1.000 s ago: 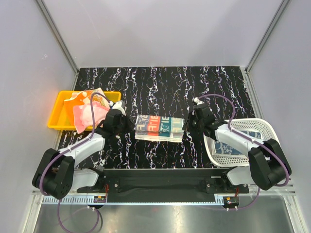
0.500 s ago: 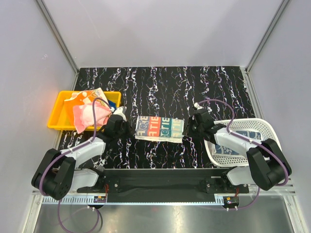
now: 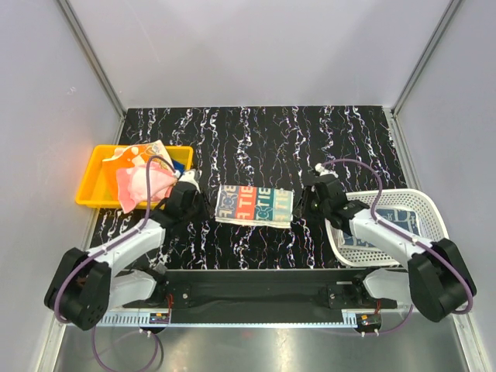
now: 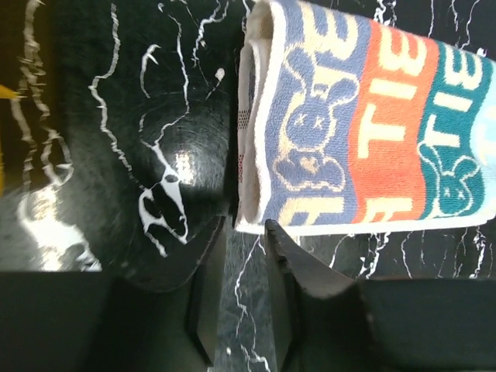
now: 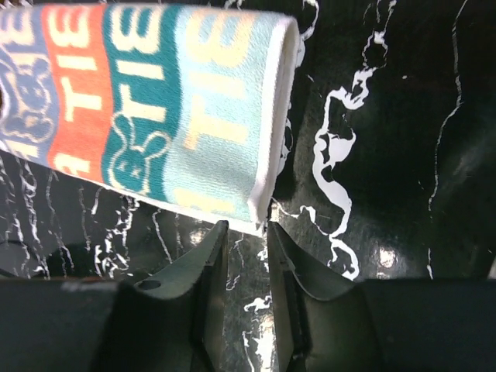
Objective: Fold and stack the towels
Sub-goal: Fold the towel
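Tray (image 3: 91, 188), yellow, far left of worktop (image 3: 256, 132): pink and orange towels (image 3: 139, 177) heaped in it. Left gripper (image 4: 239, 234): jaws slightly parted, released, at left end of folded cartoon-printed towel (image 3: 254, 205), which lies flat mid-worktop. Right gripper (image 5: 246, 231): parted, empty, at its right end. White mesh basket (image 3: 426, 205), far right: blue printed towel (image 3: 394, 222) inside.

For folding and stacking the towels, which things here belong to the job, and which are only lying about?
Belong to the job:
- folded printed towel, middle of the table
- pink towel and orange printed towel, on the yellow tray
- blue printed towel, in the white mesh basket

Only lying about:
- yellow tray
- white mesh basket
- table
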Controlling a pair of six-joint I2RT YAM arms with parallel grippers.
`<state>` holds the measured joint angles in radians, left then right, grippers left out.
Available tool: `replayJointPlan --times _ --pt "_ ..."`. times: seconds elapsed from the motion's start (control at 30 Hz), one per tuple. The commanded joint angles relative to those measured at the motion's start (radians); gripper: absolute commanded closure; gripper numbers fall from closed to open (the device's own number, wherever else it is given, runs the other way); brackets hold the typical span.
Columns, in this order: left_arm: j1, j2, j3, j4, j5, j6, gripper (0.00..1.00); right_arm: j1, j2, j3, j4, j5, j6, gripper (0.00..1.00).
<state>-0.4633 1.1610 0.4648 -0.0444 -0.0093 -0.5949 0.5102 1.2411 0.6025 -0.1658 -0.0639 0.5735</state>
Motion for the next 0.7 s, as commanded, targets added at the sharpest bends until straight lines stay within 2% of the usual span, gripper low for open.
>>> replayJointPlan --times 0.0,0.17,0.33,0.5,0.67 --pt "-0.018 -0.067 0.131 -0.133 -0.098 0.021 0.68 0.011 -0.063 0.088 -0.087 0.058 0.003 0.67" --pt "-0.067 -0.008 0.228 -0.135 -0.092 0.02 0.69 0.04 0.0 0.154 -0.074 0.081 0.017 0.69" --pt "-0.12 0.193 0.313 -0.088 -0.096 0.003 0.72 0.068 0.113 0.163 -0.003 0.076 0.049 0.72" --pt "-0.169 0.334 0.296 -0.068 -0.155 -0.062 0.76 0.097 0.189 0.099 0.075 0.076 0.089 0.76" --pt "-0.193 0.322 0.192 -0.077 -0.221 -0.144 0.79 0.148 0.169 -0.001 0.107 0.09 0.14 0.79"
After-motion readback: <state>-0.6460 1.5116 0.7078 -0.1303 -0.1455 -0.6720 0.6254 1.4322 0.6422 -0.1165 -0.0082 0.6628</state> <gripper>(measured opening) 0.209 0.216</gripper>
